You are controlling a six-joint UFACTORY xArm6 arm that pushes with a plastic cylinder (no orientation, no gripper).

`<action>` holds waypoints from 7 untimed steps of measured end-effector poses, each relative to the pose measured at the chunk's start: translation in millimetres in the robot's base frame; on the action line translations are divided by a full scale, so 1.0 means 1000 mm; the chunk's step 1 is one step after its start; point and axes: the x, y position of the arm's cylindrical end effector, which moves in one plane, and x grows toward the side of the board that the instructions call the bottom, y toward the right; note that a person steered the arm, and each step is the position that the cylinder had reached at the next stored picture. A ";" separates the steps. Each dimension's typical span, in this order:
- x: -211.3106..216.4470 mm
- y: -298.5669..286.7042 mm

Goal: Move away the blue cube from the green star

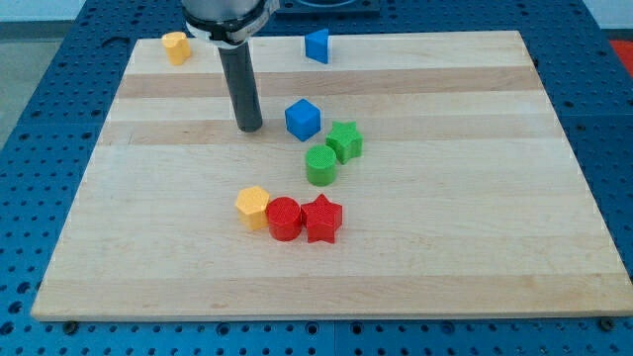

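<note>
Beside green star [344,140] — blue cube [303,119]

Open board between my tip [250,127] and blue cube [303,119] — green star [344,141] crowds its far side.

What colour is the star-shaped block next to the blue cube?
Green: the green star shows clearly in the camera view, the only one.

Setting: lab bench, as I see it | wooden board [326,267] on blue perforated mounting plate [40,129] | small printed blocks
</note>
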 end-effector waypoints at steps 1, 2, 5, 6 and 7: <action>0.014 0.017; 0.022 0.037; -0.037 0.142; -0.019 0.128; -0.002 0.073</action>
